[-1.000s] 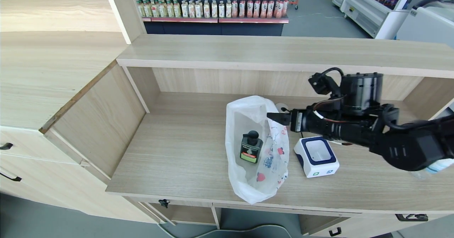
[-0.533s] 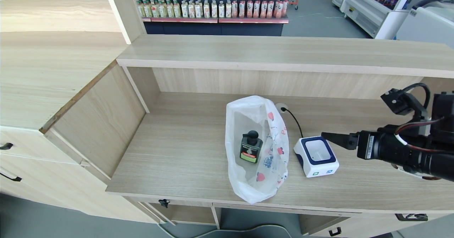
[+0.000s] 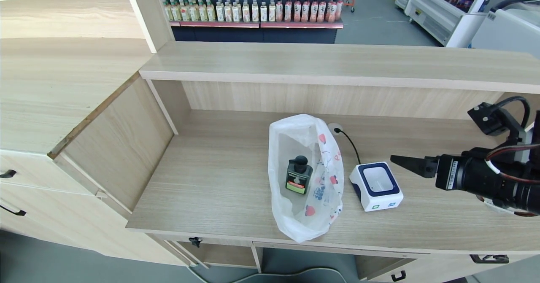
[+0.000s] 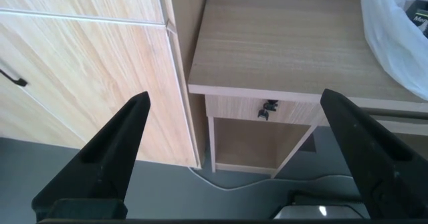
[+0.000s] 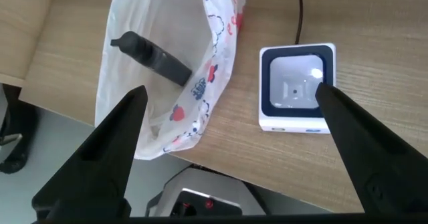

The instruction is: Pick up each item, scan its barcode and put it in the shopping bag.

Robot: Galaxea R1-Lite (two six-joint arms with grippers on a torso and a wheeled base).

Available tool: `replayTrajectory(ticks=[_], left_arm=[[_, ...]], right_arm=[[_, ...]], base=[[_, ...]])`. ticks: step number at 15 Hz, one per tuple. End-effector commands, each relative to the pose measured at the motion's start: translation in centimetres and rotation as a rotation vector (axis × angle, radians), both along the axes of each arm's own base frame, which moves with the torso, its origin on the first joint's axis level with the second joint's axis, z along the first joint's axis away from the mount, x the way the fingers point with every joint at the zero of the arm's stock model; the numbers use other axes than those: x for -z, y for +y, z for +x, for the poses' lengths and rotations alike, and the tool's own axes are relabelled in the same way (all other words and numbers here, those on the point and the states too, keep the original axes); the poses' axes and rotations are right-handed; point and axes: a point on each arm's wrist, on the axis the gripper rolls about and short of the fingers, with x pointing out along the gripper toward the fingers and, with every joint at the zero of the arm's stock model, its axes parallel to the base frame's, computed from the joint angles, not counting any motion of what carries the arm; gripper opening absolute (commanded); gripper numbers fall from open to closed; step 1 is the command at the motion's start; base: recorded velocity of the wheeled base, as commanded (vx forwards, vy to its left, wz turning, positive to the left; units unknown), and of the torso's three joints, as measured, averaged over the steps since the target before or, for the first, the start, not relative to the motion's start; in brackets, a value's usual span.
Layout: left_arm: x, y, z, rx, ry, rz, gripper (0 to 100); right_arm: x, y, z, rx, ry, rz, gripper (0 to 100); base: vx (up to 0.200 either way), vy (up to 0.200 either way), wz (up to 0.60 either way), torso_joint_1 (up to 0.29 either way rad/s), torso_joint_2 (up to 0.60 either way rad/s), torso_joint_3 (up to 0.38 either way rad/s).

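The shopping bag (image 3: 306, 181) is thin, crinkled, see-through white plastic printed with red hearts and a blue patch. It lies slumped on the counter (image 3: 219, 177), a matte pale board with wood grain, and its long side runs from the front edge toward the back wall.

Inside the bag stands a bottle (image 3: 298, 175). It is dark and flat-sided, with a rounded black pump top and a green and orange label. Its long axis is upright, and the pump end points up.

Just beside the bag on the robot's right sits the scanner (image 3: 375, 186), a white box with rounded corners and a dark blue frame around a pale, glossy window that faces up. A thin black cable (image 3: 350, 143) curves from behind it to a round hole in the counter.

The right gripper (image 3: 398, 160) hangs above the counter to the right of the scanner, its black tapered fingers pointing toward it. In the right wrist view it (image 5: 231, 93) is spread wide and holds nothing.

The left gripper (image 4: 235, 95) is also spread wide and empty, off the counter's front left corner above the grey floor.
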Motion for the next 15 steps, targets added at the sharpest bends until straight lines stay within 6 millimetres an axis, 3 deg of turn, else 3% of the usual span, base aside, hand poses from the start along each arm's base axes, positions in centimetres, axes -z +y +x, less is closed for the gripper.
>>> replayTrajectory(ticks=[1,15], left_arm=[[0.0,0.0,0.0,0.0,0.0,0.0,100],[0.0,0.0,0.0,0.0,0.0,0.0,100]], right_arm=[[-0.1,-0.2,-0.1,0.009,-0.006,0.0,100],[1.1,-1.9,-4.8,0.06,0.191,-0.043,100]], base=[[0.0,-0.2,0.0,-0.012,0.0,-0.002],[0.0,-0.2,0.0,0.004,0.0,0.004]])
